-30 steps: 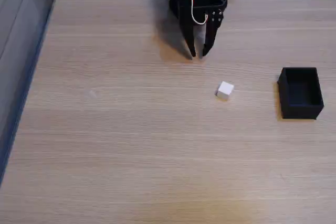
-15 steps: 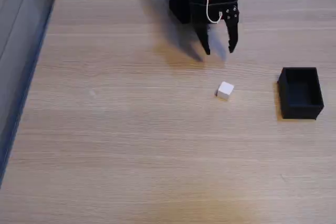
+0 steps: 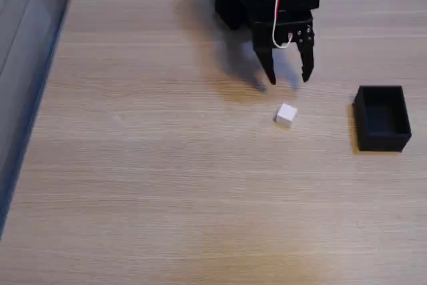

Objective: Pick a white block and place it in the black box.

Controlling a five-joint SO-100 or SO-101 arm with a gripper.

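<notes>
Tabletop (image 3: 167, 198) of pale wood fills the foreground of the fixed view. Farther back the white block (image 3: 286, 115) rests on it, well apart from the black box (image 3: 381, 117) to its right. Just beyond the block hangs the gripper (image 3: 289, 77), fingers spread apart, holding nothing.

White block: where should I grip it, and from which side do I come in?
Come down from above and close on two opposite side faces of the white block. It lies alone on the wooden table, turned slightly askew in the fixed view, so rotate the open gripper to square its fingers with those faces.
</notes>
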